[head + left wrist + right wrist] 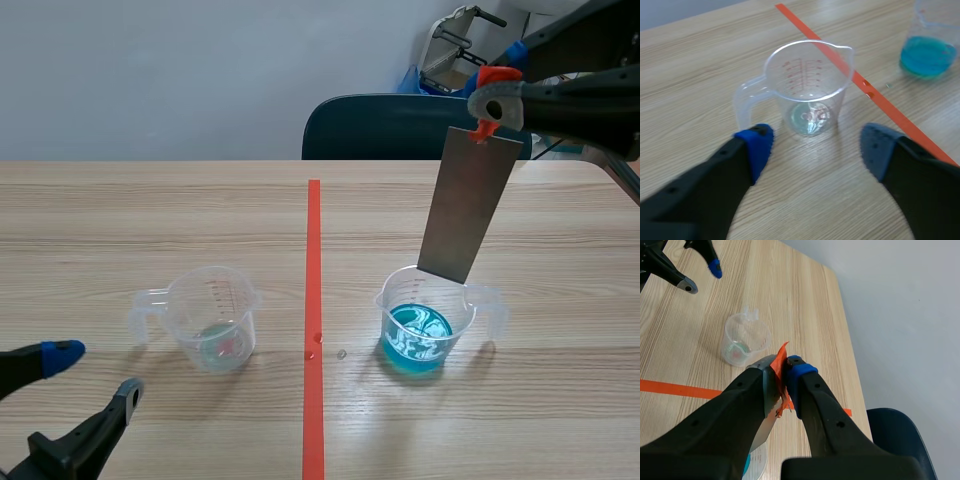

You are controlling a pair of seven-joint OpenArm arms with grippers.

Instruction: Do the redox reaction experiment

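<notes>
The right gripper (487, 100) is clamped on the taped top end of a flat grey metal strip (468, 205), which hangs tilted with its lower edge at the rim of the clear plastic measuring cup of blue liquid (425, 325) — not yet in the liquid, as far as I can see; the strip looks thin, stiff, light and smooth enough to slip, so the taped end seems the sound hold; the cup looks easy to tip. The left gripper (96, 369) is moving with fingers apart near a nearly empty clear cup (212, 320).
</notes>
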